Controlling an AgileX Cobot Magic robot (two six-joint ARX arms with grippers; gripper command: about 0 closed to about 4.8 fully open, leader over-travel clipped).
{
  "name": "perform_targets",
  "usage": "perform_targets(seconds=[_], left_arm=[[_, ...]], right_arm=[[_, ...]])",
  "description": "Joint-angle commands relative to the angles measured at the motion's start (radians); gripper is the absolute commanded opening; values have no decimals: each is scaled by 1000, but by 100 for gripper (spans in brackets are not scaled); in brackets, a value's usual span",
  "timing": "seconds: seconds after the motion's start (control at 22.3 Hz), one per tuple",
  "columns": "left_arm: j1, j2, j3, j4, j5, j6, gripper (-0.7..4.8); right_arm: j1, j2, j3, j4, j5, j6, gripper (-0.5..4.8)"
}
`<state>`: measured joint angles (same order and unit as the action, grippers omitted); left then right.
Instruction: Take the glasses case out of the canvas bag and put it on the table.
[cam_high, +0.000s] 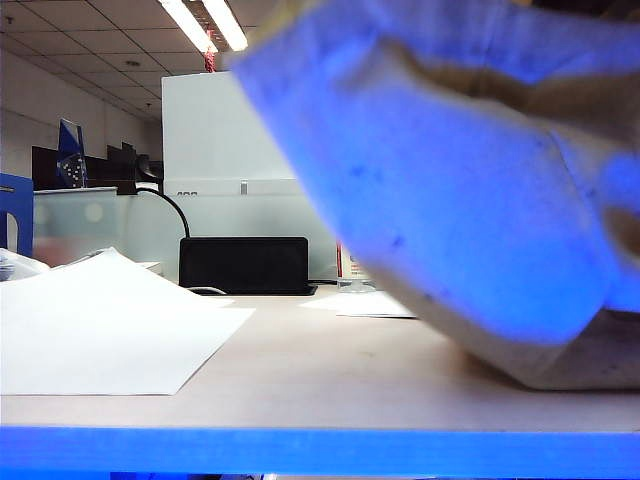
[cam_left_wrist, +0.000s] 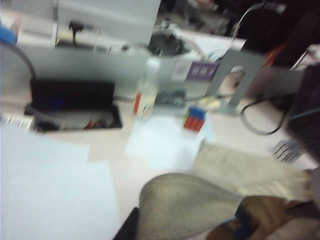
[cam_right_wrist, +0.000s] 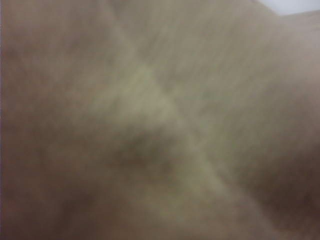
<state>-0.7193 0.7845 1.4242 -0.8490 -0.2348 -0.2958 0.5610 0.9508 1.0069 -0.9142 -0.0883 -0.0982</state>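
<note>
The canvas bag (cam_high: 450, 170) hangs lifted over the right half of the table (cam_high: 330, 380), with its lower end resting on the top at the right. In the left wrist view the bag (cam_left_wrist: 185, 205) is bunched right at my left gripper (cam_left_wrist: 160, 235). One dark finger (cam_left_wrist: 128, 227) shows beside the cloth, and the gripper is shut on the fabric. A small blue patch (cam_left_wrist: 242, 223) shows in the bag's dark mouth; I cannot tell whether it is the glasses case. The right wrist view is filled with blurred canvas (cam_right_wrist: 160, 120), and my right gripper's fingers do not show.
White paper sheets (cam_high: 100, 330) lie on the left of the table. A black box (cam_high: 243, 265) stands at the back. A puzzle cube (cam_left_wrist: 194, 119), a clear bottle (cam_left_wrist: 146, 92) and a grey bracket (cam_left_wrist: 240, 75) stand behind the bag. The blue front edge (cam_high: 320, 452) runs below.
</note>
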Motion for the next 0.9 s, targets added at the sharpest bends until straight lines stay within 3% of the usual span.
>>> perform_targets(seconds=[0.04, 0.18, 0.31, 0.36, 0.4, 0.49, 0.58, 0.67, 0.76, 0.9], left_arm=[[2, 37, 101, 35, 31, 36, -4], [1, 75, 184, 16, 148, 14, -4], [1, 89, 250, -63, 307, -32, -4], [1, 89, 250, -83, 343, -49, -4], [1, 89, 249, -146, 409, -58, -4], [1, 88, 225, -225, 446, -52, -4], [0, 87, 192, -233, 528, -61, -4], [0, 87, 131, -219, 582, -75, -4], [0, 87, 74, -183, 624, -85, -4], [-1, 89, 16, -10, 618, -78, -4]], right_arm=[[0, -1, 6, 7, 101, 19, 364], [0, -5, 6, -16, 200, 42, 363], [0, -5, -1, -157, 254, 61, 363], [0, -8, -7, -172, 239, 61, 363], [0, -21, -12, -150, 154, 66, 363], [2, -39, -10, 31, 19, 188, 363], [1, -35, -5, 179, 14, 249, 362], [2, -5, -4, 231, -36, 315, 330], [3, 39, -5, 233, -57, 321, 330], [69, 76, -5, 220, -26, 330, 331]])
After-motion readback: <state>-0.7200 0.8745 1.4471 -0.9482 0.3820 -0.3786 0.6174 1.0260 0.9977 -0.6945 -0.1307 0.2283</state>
